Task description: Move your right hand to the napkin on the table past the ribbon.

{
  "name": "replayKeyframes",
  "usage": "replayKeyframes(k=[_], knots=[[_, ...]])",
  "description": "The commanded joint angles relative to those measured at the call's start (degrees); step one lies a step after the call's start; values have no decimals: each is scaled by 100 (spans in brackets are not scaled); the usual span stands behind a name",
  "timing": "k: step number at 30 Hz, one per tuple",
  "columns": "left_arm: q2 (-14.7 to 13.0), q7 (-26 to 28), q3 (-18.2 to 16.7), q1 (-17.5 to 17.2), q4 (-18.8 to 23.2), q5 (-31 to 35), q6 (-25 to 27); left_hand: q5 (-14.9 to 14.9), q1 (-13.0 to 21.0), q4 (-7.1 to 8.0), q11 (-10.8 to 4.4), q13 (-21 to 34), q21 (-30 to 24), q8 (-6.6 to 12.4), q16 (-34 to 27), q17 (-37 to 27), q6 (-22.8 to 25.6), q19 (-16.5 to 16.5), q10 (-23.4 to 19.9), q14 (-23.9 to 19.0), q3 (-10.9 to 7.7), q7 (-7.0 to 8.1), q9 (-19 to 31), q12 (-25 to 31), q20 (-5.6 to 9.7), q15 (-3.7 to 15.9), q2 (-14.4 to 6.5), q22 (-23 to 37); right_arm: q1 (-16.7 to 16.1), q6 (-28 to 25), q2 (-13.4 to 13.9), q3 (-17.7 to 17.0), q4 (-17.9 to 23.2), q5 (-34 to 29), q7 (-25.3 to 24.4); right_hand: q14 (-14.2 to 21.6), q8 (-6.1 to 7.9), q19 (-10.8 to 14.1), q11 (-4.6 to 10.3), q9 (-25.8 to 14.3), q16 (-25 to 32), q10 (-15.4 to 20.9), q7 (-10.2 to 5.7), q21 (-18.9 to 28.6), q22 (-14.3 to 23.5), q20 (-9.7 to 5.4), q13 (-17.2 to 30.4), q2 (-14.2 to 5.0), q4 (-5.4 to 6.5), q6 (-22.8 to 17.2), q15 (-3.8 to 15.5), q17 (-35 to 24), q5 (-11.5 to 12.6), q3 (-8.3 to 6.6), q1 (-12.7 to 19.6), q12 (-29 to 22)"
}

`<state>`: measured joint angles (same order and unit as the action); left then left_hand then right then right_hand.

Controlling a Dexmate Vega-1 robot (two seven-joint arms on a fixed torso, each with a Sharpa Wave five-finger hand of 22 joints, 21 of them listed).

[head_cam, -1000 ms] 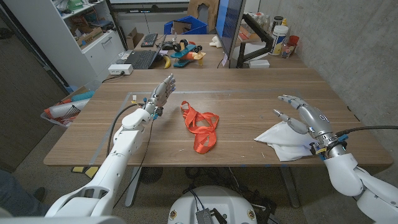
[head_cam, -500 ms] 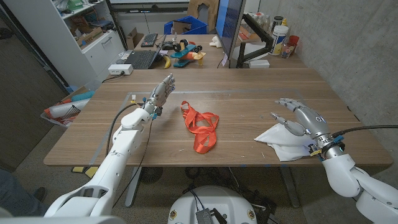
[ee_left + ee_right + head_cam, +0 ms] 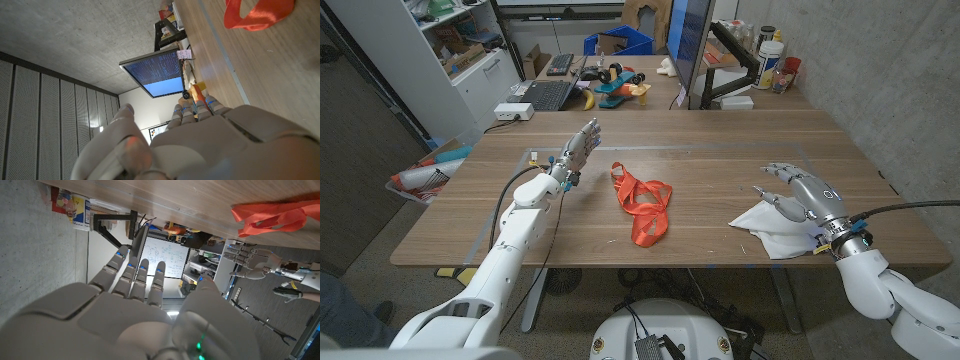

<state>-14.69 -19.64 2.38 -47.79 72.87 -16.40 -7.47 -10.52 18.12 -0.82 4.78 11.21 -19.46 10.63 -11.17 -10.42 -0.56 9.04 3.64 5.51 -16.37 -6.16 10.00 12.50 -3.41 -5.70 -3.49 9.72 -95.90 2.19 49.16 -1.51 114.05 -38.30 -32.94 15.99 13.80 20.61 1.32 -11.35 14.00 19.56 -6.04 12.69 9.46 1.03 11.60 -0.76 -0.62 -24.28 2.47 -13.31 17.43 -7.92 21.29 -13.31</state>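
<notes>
The white napkin (image 3: 772, 226) lies at the lower right of the head view, on the wooden table (image 3: 720, 150). The right hand (image 3: 802, 196) hovers over its upper edge, fingers spread and curved, grasping nothing. The orange ribbon (image 3: 642, 205) sits mid-frame — well apart from the napkin. At centre left, the left hand (image 3: 580, 148) stands upright, fingers extended, empty.

White arms (image 3: 515, 240), grey hands, black cables
</notes>
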Motion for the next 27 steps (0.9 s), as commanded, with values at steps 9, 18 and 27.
replayKeyframes(k=[9, 18, 27], knots=[[-27, -48, 0, -3, -12, 10, 4, 9, 6, -21, -42, 17, 30, 26, 24, -12, 47, 6, -1, 12, -15, -19, 28, -16, -15, -7, -43, 26, 112, -614, 239, 460, -107, -184, -257, 25, 15, -14, -17, -10, 2, 46, -5, -28, 31, 11, 13, 3, 43, -35, 43, -10, 60, 47, -95, 3], [-37, -19, 8, -47, 66, 19, 19, 9, 1, -27, -41, 17, 50, 27, 25, -12, 55, 9, -6, 16, -15, -18, 28, -15, -19, -11, -45, 27, 173, -818, 400, 670, -164, -119, -291, 30, 7, -7, -5, -11, -2, 64, -1, -41, 32, 1, 15, -4, 55, -45, 49, -7, 77, 55, -122, 6], [-61, 8, -21, -133, 179, -27, 50, 10, -4, -34, -57, 17, 73, 27, 28, -12, 61, 13, -5, 25, -14, -15, 28, -16, -26, -7, -48, 28, 205, -918, 563, 769, -184, 34, -331, 28, -1, 2, -6, -11, -9, 73, -3, -52, 32, -7, 17, -10, 62, -55, 48, -3, 96, 61, -140, 12]])
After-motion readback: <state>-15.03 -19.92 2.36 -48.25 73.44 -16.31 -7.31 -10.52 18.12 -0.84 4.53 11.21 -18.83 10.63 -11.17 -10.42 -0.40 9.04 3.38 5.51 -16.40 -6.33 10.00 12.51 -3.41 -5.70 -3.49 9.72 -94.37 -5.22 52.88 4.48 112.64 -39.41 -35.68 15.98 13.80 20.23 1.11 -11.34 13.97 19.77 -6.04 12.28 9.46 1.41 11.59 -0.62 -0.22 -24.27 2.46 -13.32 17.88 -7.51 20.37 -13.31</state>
